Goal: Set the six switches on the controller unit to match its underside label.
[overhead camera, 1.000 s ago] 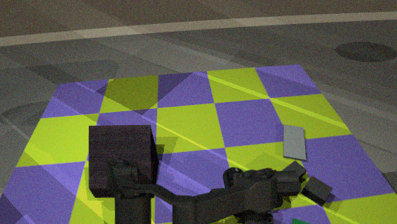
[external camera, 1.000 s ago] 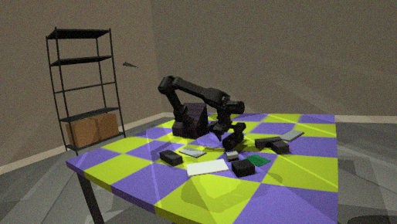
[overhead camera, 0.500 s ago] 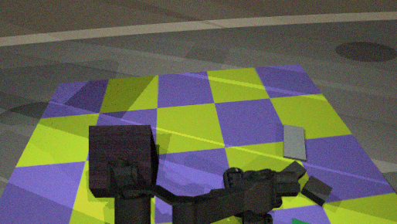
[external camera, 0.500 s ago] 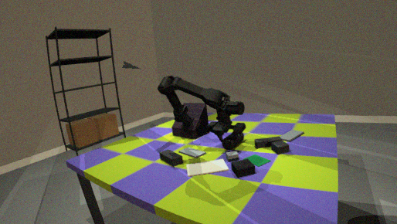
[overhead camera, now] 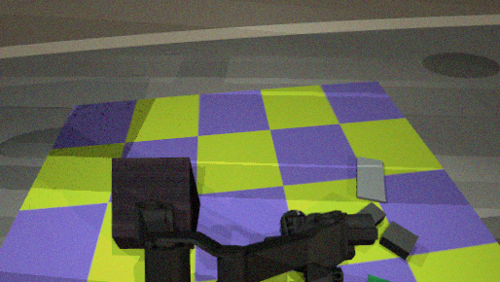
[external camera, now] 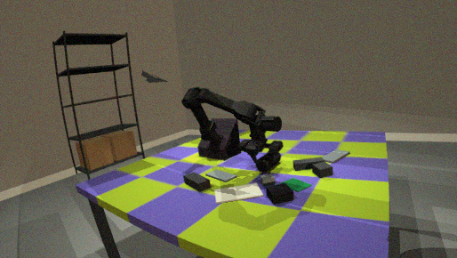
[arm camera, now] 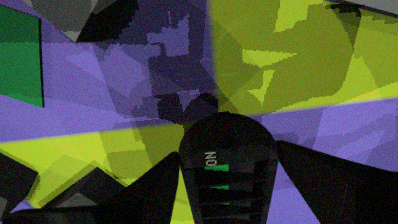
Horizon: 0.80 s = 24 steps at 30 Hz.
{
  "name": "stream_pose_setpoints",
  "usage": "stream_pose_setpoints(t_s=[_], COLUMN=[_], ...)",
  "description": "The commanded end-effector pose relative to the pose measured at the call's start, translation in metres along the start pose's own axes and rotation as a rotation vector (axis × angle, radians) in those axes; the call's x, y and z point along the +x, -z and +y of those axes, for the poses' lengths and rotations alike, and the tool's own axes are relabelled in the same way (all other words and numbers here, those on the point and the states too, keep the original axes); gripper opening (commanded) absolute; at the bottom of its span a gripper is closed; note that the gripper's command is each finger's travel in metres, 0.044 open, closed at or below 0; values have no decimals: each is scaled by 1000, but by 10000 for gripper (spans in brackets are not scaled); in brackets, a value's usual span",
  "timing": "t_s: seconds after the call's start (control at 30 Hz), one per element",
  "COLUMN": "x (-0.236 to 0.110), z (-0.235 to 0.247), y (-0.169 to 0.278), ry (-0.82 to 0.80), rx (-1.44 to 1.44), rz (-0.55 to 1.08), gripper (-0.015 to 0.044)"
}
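The dark grey controller unit [arm camera: 227,131] [external camera: 268,163] stands between the fingers. In the wrist view its rounded end points up the picture, the word "ON" is printed at its left side, and green slivers show at the left ends of several switches. The remaining switches are cut off by the lower picture edge; the exact tilts are too dark to tell. The label is out of sight. My gripper [arm camera: 226,152] has one finger against each long side of the unit and is shut on it. In the top view the arm hides the unit.
Near the unit are a green plate [external camera: 297,184] [arm camera: 20,62], a small grey module [external camera: 268,180], a black box [external camera: 280,194] and a white board [external camera: 233,194]. A grey plate [external camera: 221,174] and dark block [external camera: 196,181] lie left; two dark blocks [overhead camera: 399,238] and a grey slab [overhead camera: 371,180] lie right.
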<state>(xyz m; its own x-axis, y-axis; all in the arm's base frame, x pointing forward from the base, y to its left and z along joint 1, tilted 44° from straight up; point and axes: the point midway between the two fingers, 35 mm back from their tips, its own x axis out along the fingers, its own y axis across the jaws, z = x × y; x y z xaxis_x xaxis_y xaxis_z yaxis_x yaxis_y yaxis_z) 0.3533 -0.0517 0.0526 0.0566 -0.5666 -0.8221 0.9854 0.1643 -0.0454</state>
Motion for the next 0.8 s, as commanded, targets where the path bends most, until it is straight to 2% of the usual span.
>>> stream_pose_setpoints(t_s=[0.0,0.77], x=[-3,-18], z=[0,0], y=[3,14], ry=[-1,-1], rx=[-1,-1], rz=[3,-36], gripper=[335,335])
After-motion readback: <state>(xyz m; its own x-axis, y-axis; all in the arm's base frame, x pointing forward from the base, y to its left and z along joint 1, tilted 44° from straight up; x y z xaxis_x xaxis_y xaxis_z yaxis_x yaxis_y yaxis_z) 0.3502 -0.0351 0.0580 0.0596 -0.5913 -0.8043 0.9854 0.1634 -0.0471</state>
